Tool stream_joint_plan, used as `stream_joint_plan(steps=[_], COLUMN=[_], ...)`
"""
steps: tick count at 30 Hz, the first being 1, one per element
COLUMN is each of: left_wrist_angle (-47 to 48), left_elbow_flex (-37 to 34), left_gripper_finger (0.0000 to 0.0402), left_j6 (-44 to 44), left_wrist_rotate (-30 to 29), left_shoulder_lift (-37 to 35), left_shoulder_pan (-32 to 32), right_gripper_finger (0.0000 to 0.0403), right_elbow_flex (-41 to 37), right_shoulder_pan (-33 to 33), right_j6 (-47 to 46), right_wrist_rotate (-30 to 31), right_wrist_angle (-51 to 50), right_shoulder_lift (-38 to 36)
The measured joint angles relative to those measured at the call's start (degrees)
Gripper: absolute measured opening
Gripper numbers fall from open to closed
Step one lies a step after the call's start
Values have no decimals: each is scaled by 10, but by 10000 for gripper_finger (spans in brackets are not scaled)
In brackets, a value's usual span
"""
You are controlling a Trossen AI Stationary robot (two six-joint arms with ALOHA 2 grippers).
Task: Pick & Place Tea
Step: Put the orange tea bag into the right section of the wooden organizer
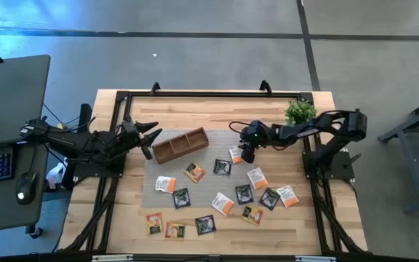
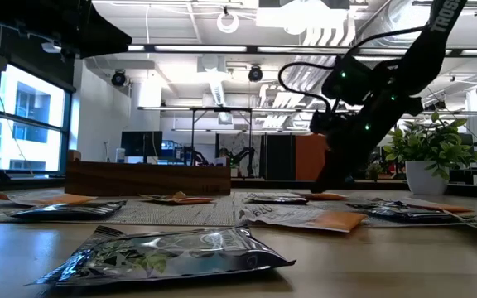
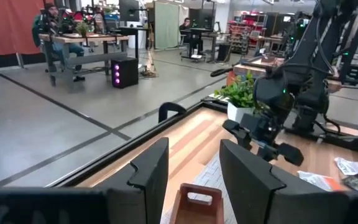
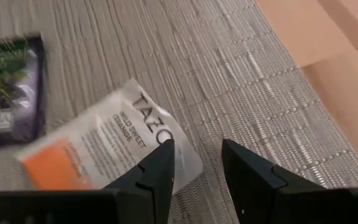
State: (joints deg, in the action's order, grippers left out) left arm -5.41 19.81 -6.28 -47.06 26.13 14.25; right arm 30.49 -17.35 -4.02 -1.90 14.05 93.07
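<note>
Right wrist view: open right jaws (image 4: 194,163) astride white-orange sachet (image 4: 104,149) edge; left jaws (image 3: 191,171) open.

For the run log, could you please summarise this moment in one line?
right claw: open, over white-orange sachet on mat | left claw: open, by wooden tray | sachets in tray: none seen

My overhead camera looked straight down; the low one sat level on the counter (image 2: 404,265); both shared the wooden tray (image 1: 180,145).

Glossy foil sachet (image 2: 168,255) on smooth wooden table (image 2: 404,265).
</note>
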Motion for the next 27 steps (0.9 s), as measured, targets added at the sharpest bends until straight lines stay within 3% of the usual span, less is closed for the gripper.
stream_joint_plan(steps=[7, 15, 22, 24, 27], left_wrist_angle=[0, 0, 0, 0, -1], left_elbow_flex=[0, 0, 0, 0, 1], left_gripper_finger=[143, 143, 143, 143, 143], left_j6=[0, 0, 0, 0, 0], left_wrist_rotate=[-1, -1, -2, -2, -2], left_shoulder_lift=[0, 0, 0, 0, 0], left_shoulder_pan=[0, 0, 0, 0, 0], right_gripper_finger=[116, 9, 11, 3, 8], right_elbow_flex=[0, -1, 10, 27, 53], right_shoulder_pan=[11, 13, 17, 27, 48], right_j6=[58, 89, 86, 93, 96], right_wrist_rotate=[35, 15, -11, 15, 103], right_wrist_angle=[-6, 1, -14, -3, 32], right_shoulder_lift=[21, 22, -15, -36, -58])
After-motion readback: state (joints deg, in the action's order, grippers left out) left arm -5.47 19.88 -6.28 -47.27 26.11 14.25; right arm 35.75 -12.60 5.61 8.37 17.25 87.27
